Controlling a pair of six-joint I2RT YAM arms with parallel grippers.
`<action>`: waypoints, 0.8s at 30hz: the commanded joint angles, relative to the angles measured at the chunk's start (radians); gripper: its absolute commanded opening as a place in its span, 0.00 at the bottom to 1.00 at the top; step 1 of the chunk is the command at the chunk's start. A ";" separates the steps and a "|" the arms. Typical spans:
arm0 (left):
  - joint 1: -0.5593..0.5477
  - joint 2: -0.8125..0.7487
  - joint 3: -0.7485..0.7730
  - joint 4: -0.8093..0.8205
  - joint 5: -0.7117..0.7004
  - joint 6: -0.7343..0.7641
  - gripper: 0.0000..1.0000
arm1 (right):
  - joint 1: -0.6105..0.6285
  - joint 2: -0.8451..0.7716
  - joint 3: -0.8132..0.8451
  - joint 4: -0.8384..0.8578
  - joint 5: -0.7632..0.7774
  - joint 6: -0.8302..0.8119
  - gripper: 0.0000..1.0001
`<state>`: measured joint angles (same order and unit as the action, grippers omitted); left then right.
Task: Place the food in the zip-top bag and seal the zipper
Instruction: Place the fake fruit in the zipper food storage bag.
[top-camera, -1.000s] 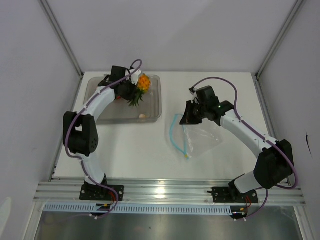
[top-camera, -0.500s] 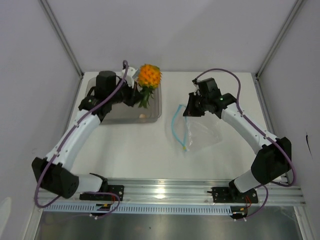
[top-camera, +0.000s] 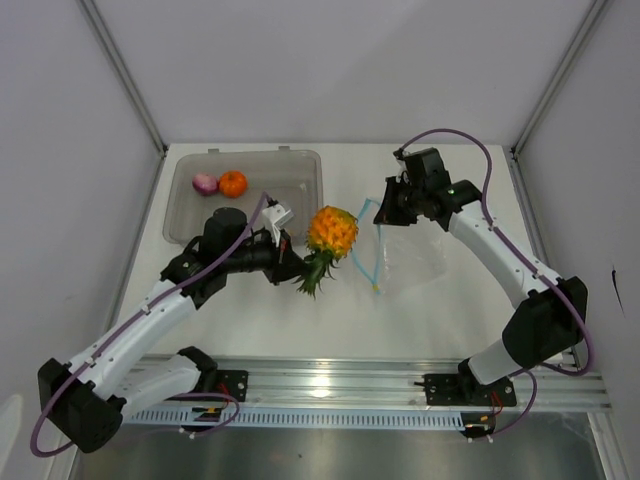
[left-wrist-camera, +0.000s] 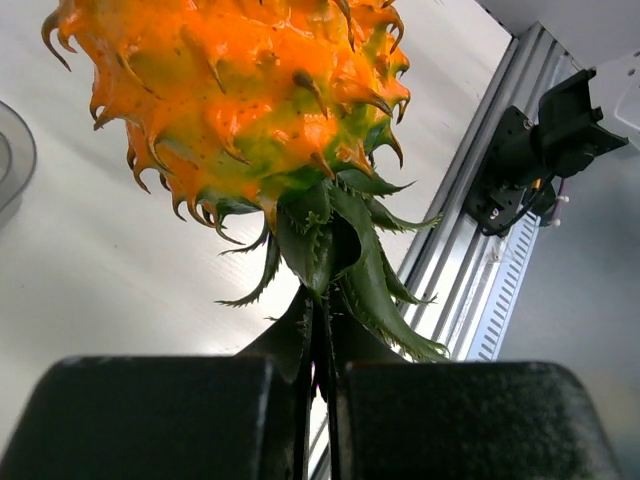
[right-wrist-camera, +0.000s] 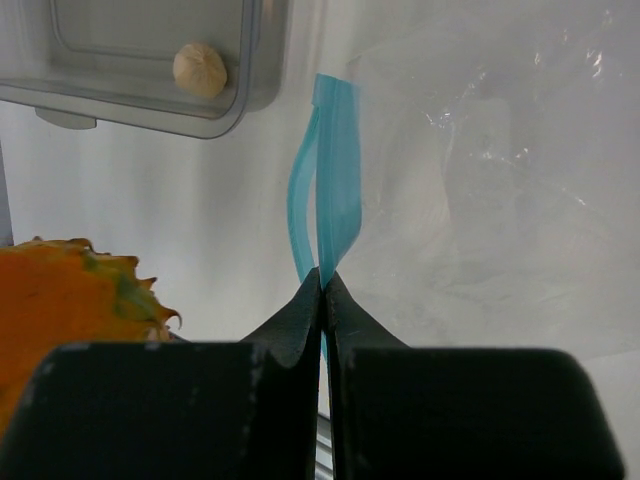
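Two grips: pineapple (top-camera: 332, 229) pinched by leaves in left gripper (top-camera: 298, 272), near zip-top bag (top-camera: 412, 262) mouth; zipper (right-wrist-camera: 335, 200) nipped in right gripper (right-wrist-camera: 322, 290), prob. lifted off table (top-camera: 250, 320). Orange (top-camera: 233, 183), onion (top-camera: 205, 184) in tray (top-camera: 300, 165).

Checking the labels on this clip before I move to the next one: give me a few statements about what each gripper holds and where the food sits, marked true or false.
1. The left gripper holds the pineapple by its leaves. True.
2. The pineapple is already inside the bag. False: it is outside, between the tray and the bag's mouth.
3. The right gripper is shut on the bag's blue zipper strip. True.
4. The orange and the onion lie outside the tray. False: both sit in the tray's far left corner.
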<state>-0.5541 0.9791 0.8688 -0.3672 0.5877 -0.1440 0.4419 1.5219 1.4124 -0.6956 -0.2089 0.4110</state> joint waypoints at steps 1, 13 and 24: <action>-0.030 -0.008 -0.010 0.099 0.012 -0.043 0.00 | 0.000 -0.054 0.025 0.002 -0.024 0.021 0.00; -0.129 0.193 0.004 0.131 -0.035 -0.074 0.01 | 0.000 -0.085 0.040 0.002 -0.106 0.075 0.00; -0.165 0.372 0.173 -0.015 -0.074 -0.048 0.00 | 0.023 -0.074 0.059 -0.005 -0.179 0.075 0.00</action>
<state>-0.7113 1.3239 0.9562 -0.3504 0.5152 -0.2089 0.4454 1.4712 1.4181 -0.6994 -0.3496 0.4976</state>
